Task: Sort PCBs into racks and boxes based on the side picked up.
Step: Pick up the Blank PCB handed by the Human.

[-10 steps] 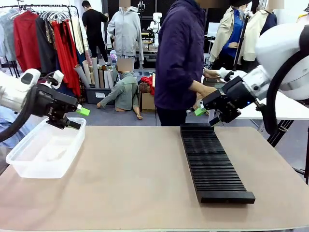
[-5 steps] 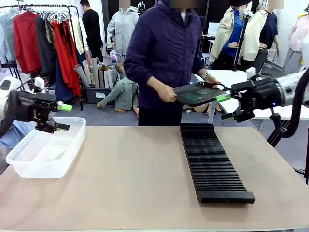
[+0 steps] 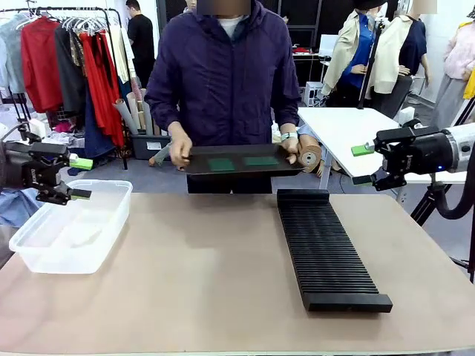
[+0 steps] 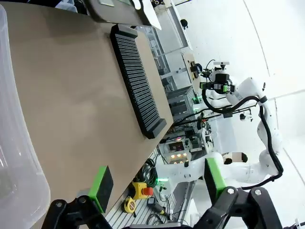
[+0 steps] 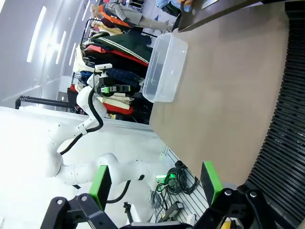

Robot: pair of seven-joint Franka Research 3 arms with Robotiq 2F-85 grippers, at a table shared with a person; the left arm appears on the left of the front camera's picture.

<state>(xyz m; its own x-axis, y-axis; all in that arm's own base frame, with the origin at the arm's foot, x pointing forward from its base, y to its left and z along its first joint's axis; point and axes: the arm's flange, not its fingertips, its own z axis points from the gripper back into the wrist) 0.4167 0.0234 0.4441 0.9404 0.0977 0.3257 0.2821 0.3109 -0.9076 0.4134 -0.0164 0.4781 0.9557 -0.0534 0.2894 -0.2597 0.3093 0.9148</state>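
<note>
Risk lies at twelve o'clock: PCBs (image 3: 220,164) could slide off the tray (image 3: 239,170) if it tilts; left end effector (image 3: 80,179) and right end effector (image 3: 363,165) both gape empty.

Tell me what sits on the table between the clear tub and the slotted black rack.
Nothing: in the front view the stretch of tan tabletop between the clear tub and the black rack is bare.

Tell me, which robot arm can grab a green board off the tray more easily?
Probably the right. The right gripper hangs open close to the end of the black tray the person holds, with the PCBs on it. The left gripper, also open, is farther off, by the clear tub.
</note>
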